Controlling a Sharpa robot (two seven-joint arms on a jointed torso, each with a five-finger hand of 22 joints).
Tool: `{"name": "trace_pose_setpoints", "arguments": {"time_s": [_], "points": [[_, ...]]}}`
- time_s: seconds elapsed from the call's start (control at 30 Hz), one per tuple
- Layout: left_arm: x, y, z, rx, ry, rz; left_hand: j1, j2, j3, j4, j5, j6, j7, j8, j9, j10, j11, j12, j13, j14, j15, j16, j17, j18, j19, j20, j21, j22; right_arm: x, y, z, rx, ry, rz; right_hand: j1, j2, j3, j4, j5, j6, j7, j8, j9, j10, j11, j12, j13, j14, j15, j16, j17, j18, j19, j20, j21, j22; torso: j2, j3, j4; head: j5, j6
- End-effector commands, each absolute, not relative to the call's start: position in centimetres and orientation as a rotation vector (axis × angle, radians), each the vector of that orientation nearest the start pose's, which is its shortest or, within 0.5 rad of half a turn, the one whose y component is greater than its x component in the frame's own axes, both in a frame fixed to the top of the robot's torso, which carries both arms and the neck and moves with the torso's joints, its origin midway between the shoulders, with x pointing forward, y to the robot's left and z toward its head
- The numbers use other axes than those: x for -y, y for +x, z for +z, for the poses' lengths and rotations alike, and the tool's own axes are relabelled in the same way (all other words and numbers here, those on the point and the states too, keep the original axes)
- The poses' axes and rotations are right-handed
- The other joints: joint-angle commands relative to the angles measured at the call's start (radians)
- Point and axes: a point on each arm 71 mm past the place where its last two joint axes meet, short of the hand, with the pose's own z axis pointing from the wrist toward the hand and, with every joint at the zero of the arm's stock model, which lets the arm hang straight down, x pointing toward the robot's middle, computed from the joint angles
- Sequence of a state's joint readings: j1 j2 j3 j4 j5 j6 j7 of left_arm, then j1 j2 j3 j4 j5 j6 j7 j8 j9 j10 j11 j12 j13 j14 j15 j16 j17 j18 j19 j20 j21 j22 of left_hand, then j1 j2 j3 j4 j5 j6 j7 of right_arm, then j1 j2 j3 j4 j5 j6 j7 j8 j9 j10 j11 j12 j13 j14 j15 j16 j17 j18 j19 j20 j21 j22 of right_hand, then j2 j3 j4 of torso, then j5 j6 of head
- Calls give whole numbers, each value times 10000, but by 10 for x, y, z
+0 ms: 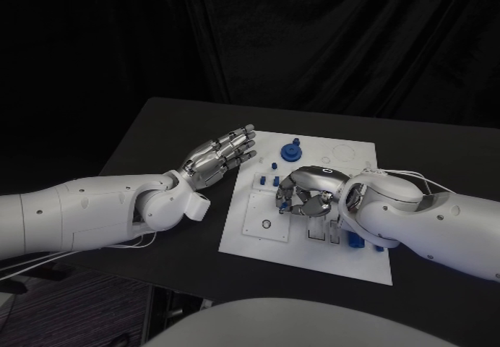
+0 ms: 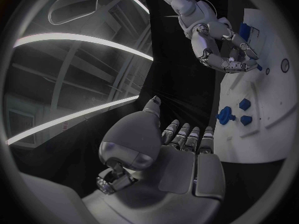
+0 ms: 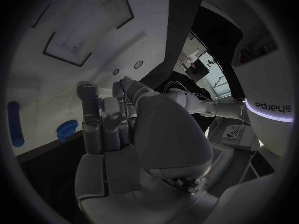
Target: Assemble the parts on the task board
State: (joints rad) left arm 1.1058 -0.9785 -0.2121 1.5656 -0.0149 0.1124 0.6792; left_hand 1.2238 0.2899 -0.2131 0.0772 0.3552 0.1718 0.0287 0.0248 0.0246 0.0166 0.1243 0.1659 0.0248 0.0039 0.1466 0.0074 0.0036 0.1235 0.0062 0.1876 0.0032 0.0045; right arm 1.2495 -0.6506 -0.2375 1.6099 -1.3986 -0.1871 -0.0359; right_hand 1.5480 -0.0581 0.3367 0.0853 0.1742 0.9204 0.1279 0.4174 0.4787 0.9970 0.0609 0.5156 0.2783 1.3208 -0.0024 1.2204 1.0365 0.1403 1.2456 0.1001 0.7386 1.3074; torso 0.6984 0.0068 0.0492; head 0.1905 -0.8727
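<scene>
The white task board (image 1: 313,262) lies in the middle of the black table (image 1: 167,130). My right hand (image 1: 305,192) hovers low over the board's centre, fingers curled in; in the right wrist view a bit of blue shows between its fingers (image 3: 99,103), so it seems to pinch a small blue part. The same hand (image 2: 227,55) is curled above the board (image 2: 261,134) in the left wrist view. My left hand (image 1: 221,159) floats at the board's left edge with its fingers straight and spread, holding nothing. A round blue part with a peg (image 1: 290,151) stands near the board's far edge.
Small blue parts (image 1: 269,177) lie left of the right hand, and more (image 1: 355,243) sit under the right forearm. Grey slotted blocks (image 1: 323,233) and a square plate with a ring (image 1: 266,224) occupy the board's near half. Bare table lies left of the board.
</scene>
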Motion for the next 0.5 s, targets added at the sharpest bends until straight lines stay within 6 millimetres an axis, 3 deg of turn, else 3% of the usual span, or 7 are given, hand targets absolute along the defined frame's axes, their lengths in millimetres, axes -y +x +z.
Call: {"name": "trace_pose_setpoints", "arguments": {"time_s": [0.03, 0.5], "points": [[-247, 420, -251, -14508, -10717, -19572, 87, 21, 62, 17, 57, 11, 54, 19, 15, -3, 96, 48, 11, -6, 58, 60, 9, -102, -21, 81, 3, 16, 80, 422, -230, -18782, -5218, 8851, 65, -5, -7, -47, -31, 70, 26, -38, -8, 47, 2, 13, 14, 10, -56, 41, -25, 89, 46, -18, 35, 664, -11, 0, 4, -5, 1], [-246, 420, -252, -14547, -10734, -19585, 103, 23, 86, 14, 74, 0, 59, 16, 13, -5, 100, 46, 10, -6, 67, 61, 9, -96, -21, 95, 3, 15, 78, 422, -233, -18824, -5499, 8530, 57, -17, -22, -40, -61, 70, 24, -65, -28, 56, 3, 8, 12, 1, -56, 28, -47, 95, 35, -20, 0, 656, -8, 5, 9, -21, 1]]}}
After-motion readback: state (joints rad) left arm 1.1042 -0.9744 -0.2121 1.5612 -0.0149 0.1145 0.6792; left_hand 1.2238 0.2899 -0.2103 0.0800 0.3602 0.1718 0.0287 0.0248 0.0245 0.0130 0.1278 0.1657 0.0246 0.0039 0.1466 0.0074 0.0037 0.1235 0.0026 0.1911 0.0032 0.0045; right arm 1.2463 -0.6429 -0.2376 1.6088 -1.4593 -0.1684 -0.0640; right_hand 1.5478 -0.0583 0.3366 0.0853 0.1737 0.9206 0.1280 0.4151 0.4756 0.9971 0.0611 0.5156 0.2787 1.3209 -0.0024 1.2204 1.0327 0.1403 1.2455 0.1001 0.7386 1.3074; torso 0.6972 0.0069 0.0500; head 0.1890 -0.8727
